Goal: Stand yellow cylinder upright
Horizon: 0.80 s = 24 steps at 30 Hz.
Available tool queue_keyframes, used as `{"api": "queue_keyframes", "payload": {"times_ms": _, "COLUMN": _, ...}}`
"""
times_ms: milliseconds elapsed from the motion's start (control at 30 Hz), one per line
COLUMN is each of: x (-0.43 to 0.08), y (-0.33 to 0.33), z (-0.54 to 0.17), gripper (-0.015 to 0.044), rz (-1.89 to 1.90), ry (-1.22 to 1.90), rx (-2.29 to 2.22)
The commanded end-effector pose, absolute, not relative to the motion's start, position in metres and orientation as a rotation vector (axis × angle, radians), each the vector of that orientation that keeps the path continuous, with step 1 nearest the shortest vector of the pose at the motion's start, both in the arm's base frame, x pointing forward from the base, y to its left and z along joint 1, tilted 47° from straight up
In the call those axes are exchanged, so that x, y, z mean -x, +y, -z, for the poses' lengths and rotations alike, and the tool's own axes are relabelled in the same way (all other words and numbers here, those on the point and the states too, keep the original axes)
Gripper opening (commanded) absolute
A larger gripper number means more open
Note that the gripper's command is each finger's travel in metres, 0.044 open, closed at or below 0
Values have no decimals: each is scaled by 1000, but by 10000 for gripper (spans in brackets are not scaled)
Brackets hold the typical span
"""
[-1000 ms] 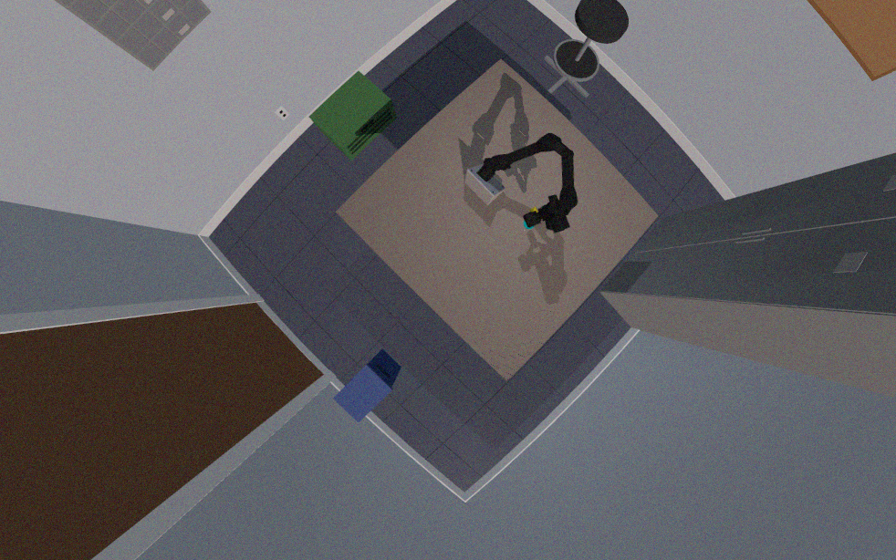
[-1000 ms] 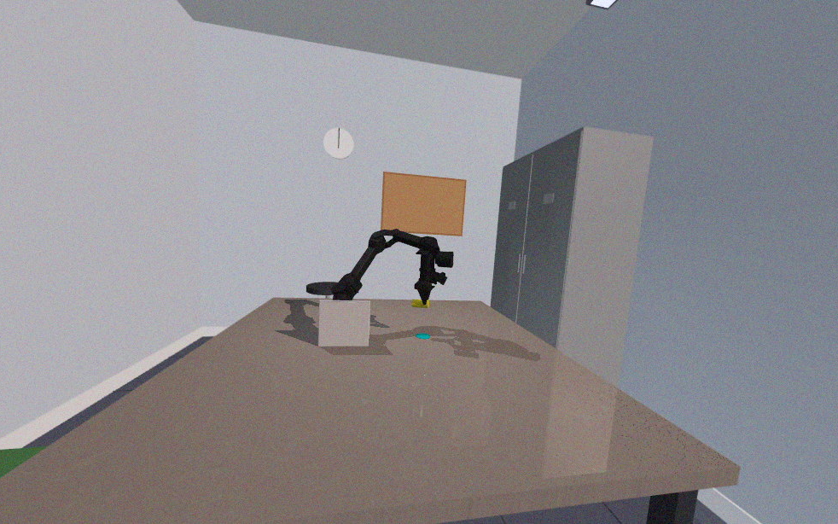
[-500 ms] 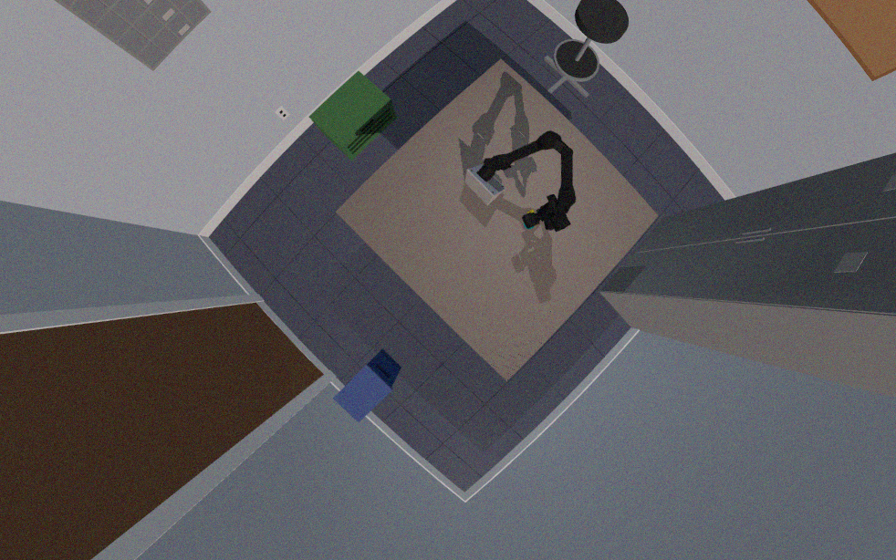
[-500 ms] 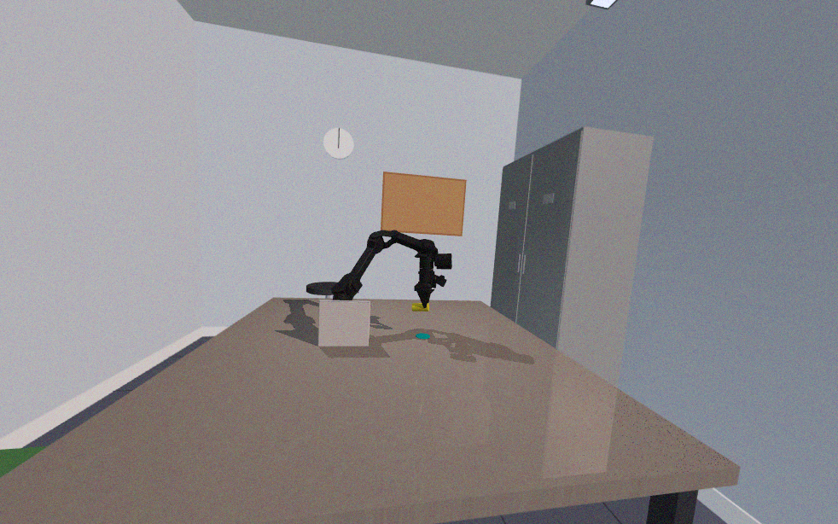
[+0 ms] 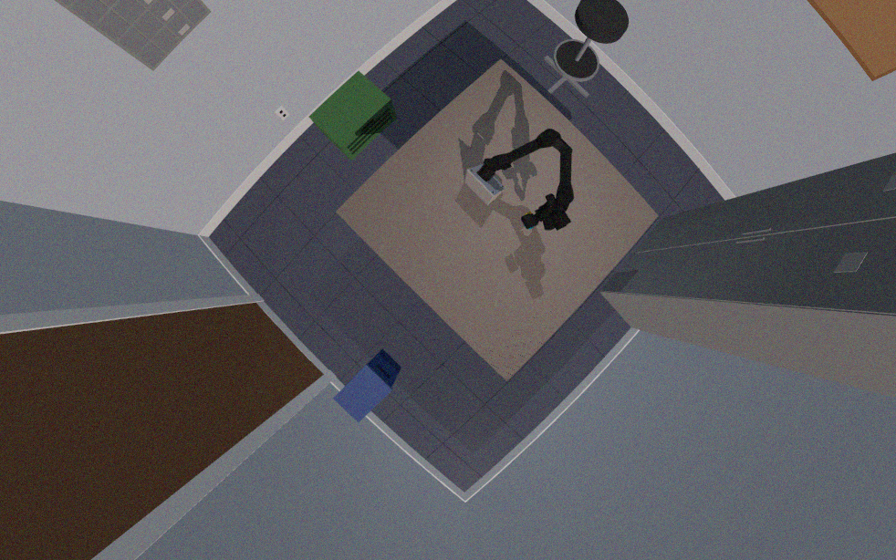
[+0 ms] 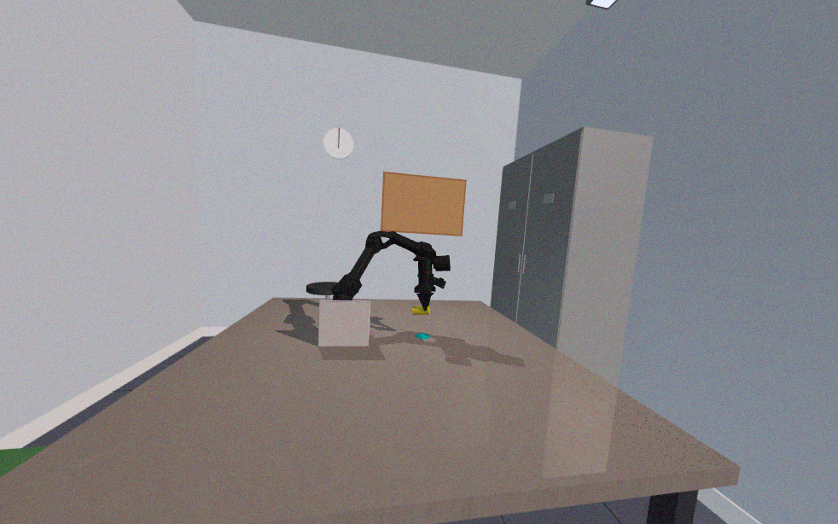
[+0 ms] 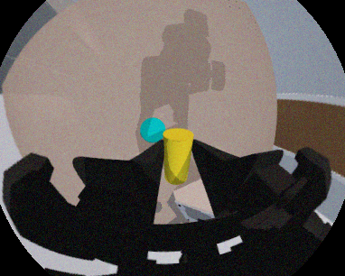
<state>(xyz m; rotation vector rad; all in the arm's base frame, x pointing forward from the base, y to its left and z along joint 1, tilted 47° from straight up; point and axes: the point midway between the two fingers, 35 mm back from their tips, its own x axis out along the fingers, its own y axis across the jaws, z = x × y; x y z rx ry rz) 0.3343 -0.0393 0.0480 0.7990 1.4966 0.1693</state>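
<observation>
The yellow tall cylinder [image 6: 416, 311] [image 7: 178, 153] is held lying nearly level, above the table top. My gripper [image 6: 425, 309] [image 7: 177, 142] points down and is shut on the yellow cylinder. The cyan circle [image 6: 422, 336] [image 7: 152, 129] is a flat disc on the table. In the wrist view it shows beyond the cylinder's near end, a little to the left. In the exterior view the circle appears below the cylinder and nearer that camera. In the top view the arm hides most of the cylinder and the circle.
A pale box [image 6: 344, 323] stands on the table [image 5: 423, 229] [image 6: 318, 416] beside the arm's base. The arm's shadow falls across the table near the circle. A stool [image 5: 601, 19], a green cabinet [image 5: 350, 108] and a blue bin [image 5: 362, 392] stand off the table.
</observation>
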Motion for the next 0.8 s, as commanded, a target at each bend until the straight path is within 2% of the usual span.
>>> {"api": "queue_keyframes", "payload": {"times_ms": 0, "x": -333, "y": -39, "z": -45, "gripper": 105, "rz": -149, "ry": 1491, "rx": -782}}
{"api": "queue_keyframes", "payload": {"times_ms": 767, "x": -336, "y": -37, "z": -30, "gripper": 105, "rz": -54, "ry": 1423, "rx": -698}}
